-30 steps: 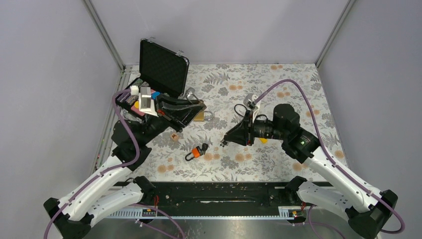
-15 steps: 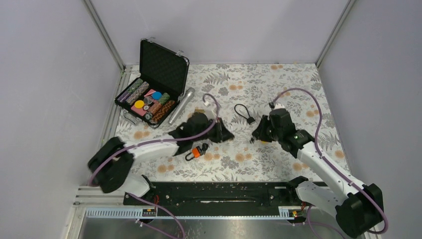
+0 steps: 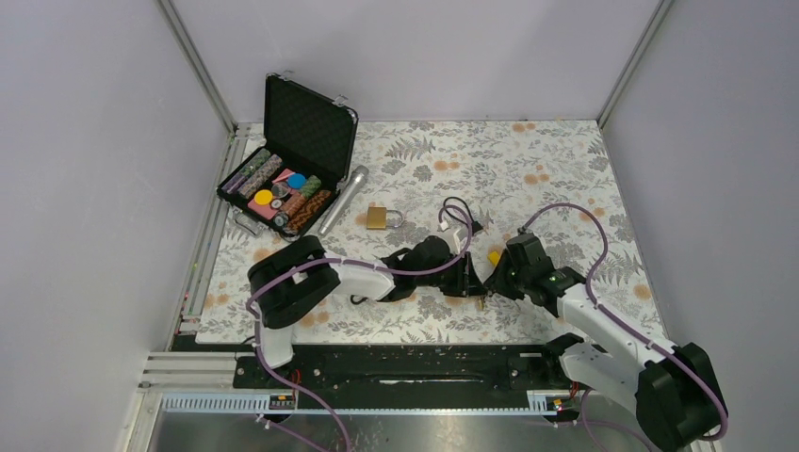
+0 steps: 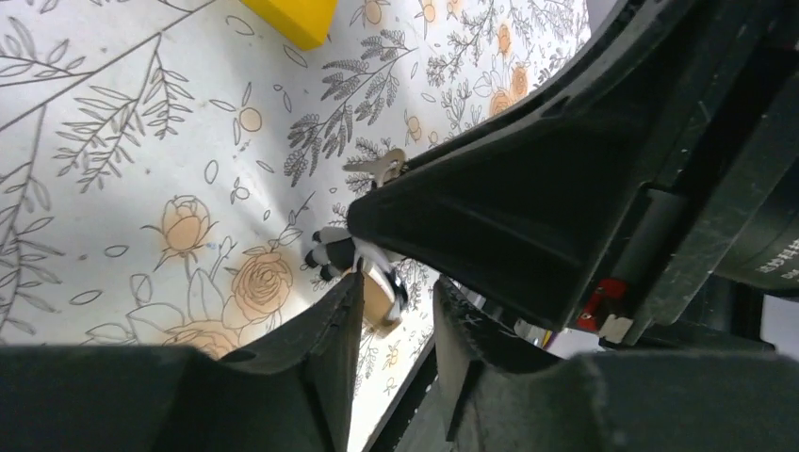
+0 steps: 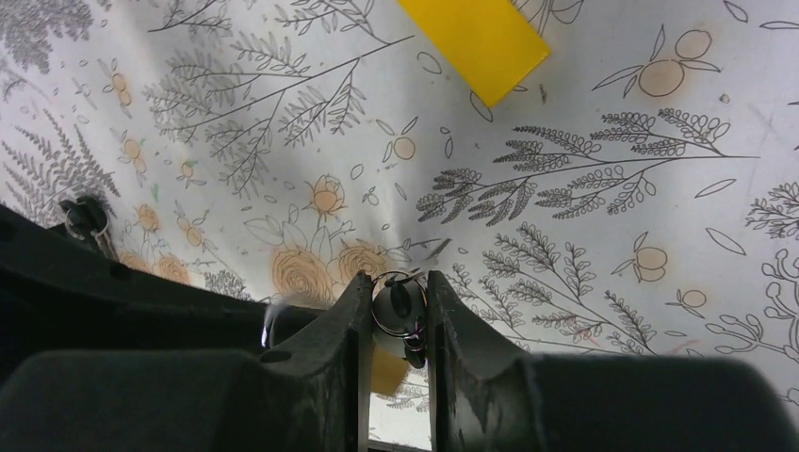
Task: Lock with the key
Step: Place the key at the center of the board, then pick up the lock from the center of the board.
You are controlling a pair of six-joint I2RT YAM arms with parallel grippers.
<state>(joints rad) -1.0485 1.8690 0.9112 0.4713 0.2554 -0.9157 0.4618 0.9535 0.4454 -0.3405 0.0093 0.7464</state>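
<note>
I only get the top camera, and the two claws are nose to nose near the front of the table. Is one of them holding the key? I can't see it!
Observer: Yes. In the right wrist view, the right gripper is pinched shut on a key ring, with a dark-headed key inside it.
Operator: What has the other claw got?
Observer: In the left wrist view, a tan piece sits between the fingers of the left gripper, next to a black-and-white striped bit. I cannot tell if the gripper is gripping it.
</note>
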